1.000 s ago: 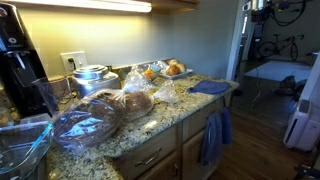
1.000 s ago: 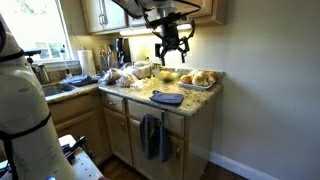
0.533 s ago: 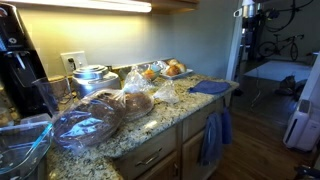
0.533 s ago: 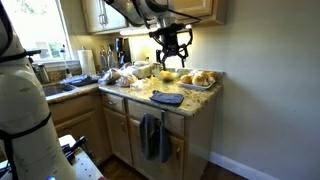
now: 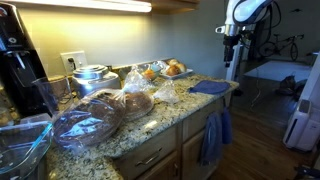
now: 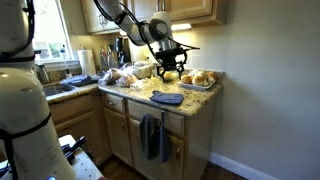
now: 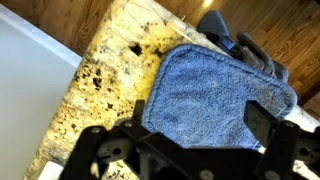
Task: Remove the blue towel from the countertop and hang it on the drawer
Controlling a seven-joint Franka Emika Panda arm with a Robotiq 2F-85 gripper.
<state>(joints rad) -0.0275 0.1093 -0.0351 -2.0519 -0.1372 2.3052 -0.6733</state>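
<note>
— While the fingers (image 7: pixel 268 128) hang spread wide with nothing in them, where does the blue towel (image 7: pixel 215 100) lie?

— Flat on the desk (image 7: pixel 110 70), near its outer corner. It is directly under the fingers and apart from them.

— What could go wrong from here?

— I judge three things. If the fingers come down too far, they strike hard stone. If they close too high, they pinch only a thin fold, and the soft cloth may slip out on the lift. The towel also sits close to the rim, so a sideways nudge could push it over the edge. Then there are two duller blue-grey towels (image 5: pixel 213 135) hanging on the cabinet front just below. Bringing the blue one there could knock one down, or the wrong cloth could be taken.

— And the count?

— Four towels: one bright blue on the desk, two blue-grey hanging and one blue by the sink. One arm, with one pair of fingers. One heap of rolls (image 5: pixel 172 68) sits beyond the blue towel, but I cannot count the rolls. Plastic-wrapped dishes stand farther along the desk, too blurred to number.
</note>
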